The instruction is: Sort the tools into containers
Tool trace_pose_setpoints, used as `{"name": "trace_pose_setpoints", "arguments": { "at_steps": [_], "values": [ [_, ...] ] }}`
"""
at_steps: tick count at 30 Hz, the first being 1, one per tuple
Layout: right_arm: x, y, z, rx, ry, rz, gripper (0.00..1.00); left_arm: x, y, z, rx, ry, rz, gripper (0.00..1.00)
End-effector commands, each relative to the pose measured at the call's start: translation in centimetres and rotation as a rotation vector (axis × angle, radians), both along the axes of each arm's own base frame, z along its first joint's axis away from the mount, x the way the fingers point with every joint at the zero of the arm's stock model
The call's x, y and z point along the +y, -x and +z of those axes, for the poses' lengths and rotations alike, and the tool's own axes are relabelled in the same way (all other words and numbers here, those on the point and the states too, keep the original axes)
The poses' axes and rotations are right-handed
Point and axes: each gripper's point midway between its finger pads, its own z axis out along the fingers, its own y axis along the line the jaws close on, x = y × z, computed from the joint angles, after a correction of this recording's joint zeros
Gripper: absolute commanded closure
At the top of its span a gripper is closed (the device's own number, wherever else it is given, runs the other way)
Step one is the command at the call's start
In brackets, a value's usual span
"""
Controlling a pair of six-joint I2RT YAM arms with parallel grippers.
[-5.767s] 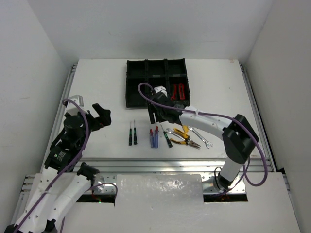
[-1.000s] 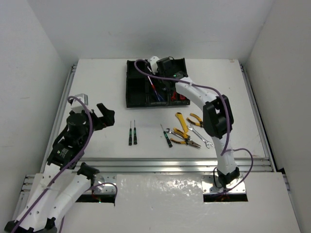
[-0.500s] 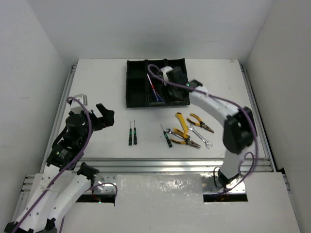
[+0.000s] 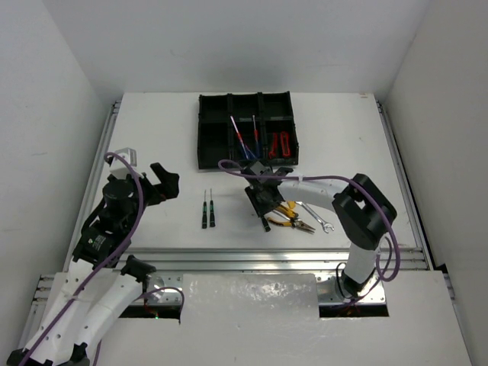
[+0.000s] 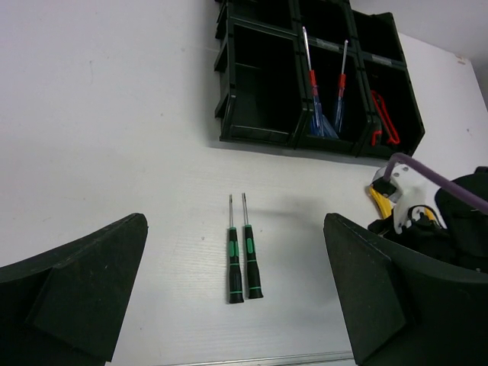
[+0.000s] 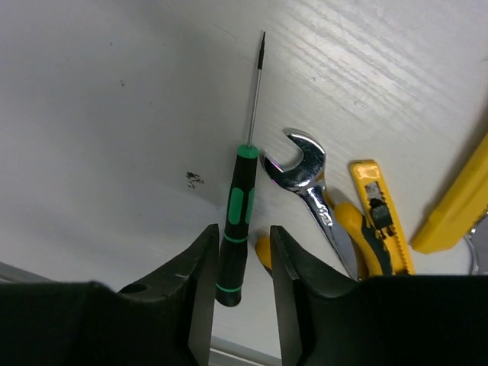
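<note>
The right gripper [image 4: 263, 201] is hanging low over the near middle of the table [image 4: 152, 122], wrist bent down, its fingers [image 6: 200, 290] sitting a little apart and gripping nothing yet. A small black-and-green screwdriver [image 6: 233, 221] is lying directly under it. In the wrist view, the butt of the handle is resting in the gap between the two fingers, closer to one than the other. Its long axis is running straight away from the wrist camera, shaft pointing outward, so the fingers are set across the handle's width. A wrench [image 6: 305, 164] is lying just beside it, and the yellow pliers [image 4: 293, 217] are crowding in beyond that, so a pinch here will probably need to stay narrow.

The left gripper [image 4: 162, 183] is resting spread wide, well off to the left, much farther from this tool. A pair of matching screwdrivers [image 5: 240, 259] is lying side by side in front of it.

Farthest back, the black tray [image 4: 207, 130] is holding two long screwdrivers [image 4: 244, 137] in its middle column and red cutters [image 4: 279, 142] in the right one.
</note>
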Motion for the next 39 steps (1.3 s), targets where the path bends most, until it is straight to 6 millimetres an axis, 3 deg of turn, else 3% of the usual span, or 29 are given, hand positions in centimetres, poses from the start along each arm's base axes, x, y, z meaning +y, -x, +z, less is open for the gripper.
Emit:
{"name": "trace_pose_setpoints", "arguments": {
  "at_steps": [1,9,12,13,15,20,21,24,26,27,28,29,30,33,39],
  "values": [
    [1.7,-0.9,0.0,-0.019,-0.034,-0.019,0.67,-0.3,-0.3,0.8,-0.04,0.002,-0.014,0.0],
    [1.9,0.1,-2.5,0.047,-0.025,-0.021,0.75,-0.3,-0.3,0.9,-0.044,0.005,-0.018,0.0],
    [2.4,0.5,-2.9,0.063,-0.044,-0.011,0.9,-0.3,-0.2,1.0,-0.045,0.005,-0.018,0.0],
    [2.7,0.5,-2.6,0.059,-0.059,-0.01,1.0,-0.3,-0.3,0.9,-0.044,0.005,-0.018,0.0],
    [3.4,0.2,-1.8,0.043,-0.098,-0.01,1.0,-0.3,-0.3,1.0,-0.045,0.005,-0.018,0.0],
    [4.9,-1.9,3.4,-0.069,-0.192,-0.003,1.0,-0.3,-0.3,0.9,-0.043,0.004,-0.017,0.0],
    [4.3,-2.7,4.1,-0.09,-0.184,-0.019,1.0,-0.3,-0.3,0.9,-0.043,0.004,-0.015,0.0],
    [3.3,-6.2,7.3,-0.167,-0.205,-0.059,1.0,-0.3,-0.3,0.9,-0.043,0.002,-0.014,0.0],
    [1.4,-10.4,9.5,-0.239,-0.222,-0.116,1.0,-0.3,-0.3,0.9,-0.041,0.003,-0.014,0.0],
    [0.8,-12.1,9.3,-0.265,-0.211,-0.13,1.0,-0.3,-0.3,0.9,-0.041,0.003,-0.014,0.0],
    [-0.5,-15.4,11.3,-0.332,-0.211,-0.162,1.0,-0.3,-0.3,0.8,-0.04,0.003,-0.015,0.0],
    [-0.8,-17.2,10.2,-0.326,-0.191,-0.171,1.0,-0.4,-0.4,0.8,-0.038,0.003,-0.017,0.0],
    [-1.5,-20.5,12.5,-0.399,-0.207,-0.175,1.0,-0.4,-0.4,0.8,-0.037,0.003,-0.018,0.0],
    [-2.1,-26.6,13.5,-0.506,-0.188,-0.167,1.0,-0.5,-0.5,0.5,-0.026,-0.001,-0.022,0.0],
    [-3.6,-35.8,16.8,-0.733,-0.194,-0.197,1.0,-0.7,-0.6,0.3,-0.017,-0.002,-0.032,0.0]
  ]
}}
